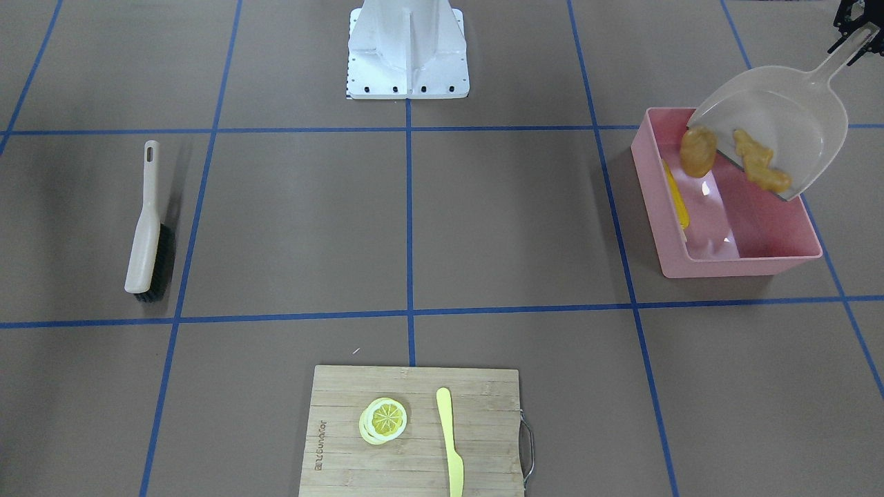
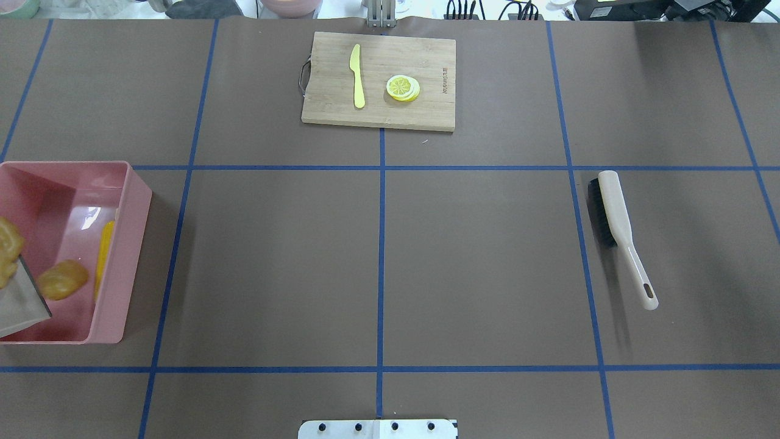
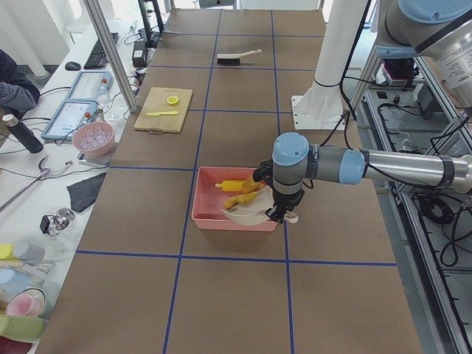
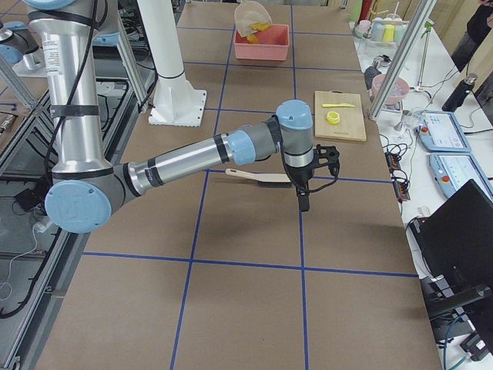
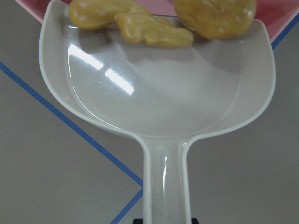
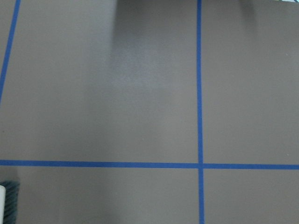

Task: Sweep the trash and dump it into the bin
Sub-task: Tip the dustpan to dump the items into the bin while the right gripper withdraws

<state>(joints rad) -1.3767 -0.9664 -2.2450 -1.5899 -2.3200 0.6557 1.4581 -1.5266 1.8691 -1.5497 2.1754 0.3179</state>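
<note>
My left gripper (image 1: 856, 36) is shut on the handle of the beige dustpan (image 1: 787, 117), which is tilted lip-down over the pink bin (image 1: 746, 266). The tan ginger-like root (image 1: 760, 166) lies at the pan's lip. The brown potato-like piece (image 1: 697, 152) is off the lip, over the bin's inside. The yellow corn cob (image 1: 675, 197) lies in the bin against its wall. The left wrist view shows the pan (image 5: 163, 102) with both pieces at its far edge. My right gripper (image 4: 303, 202) hangs over the table beside the brush; it is open.
A beige hand brush (image 2: 615, 225) lies flat on the table's right half. A wooden cutting board (image 2: 329, 103) at the far middle carries a lemon slice (image 2: 403, 87) and a pale yellow knife (image 2: 357, 76). The robot's white base (image 1: 407, 48) stands at the near edge.
</note>
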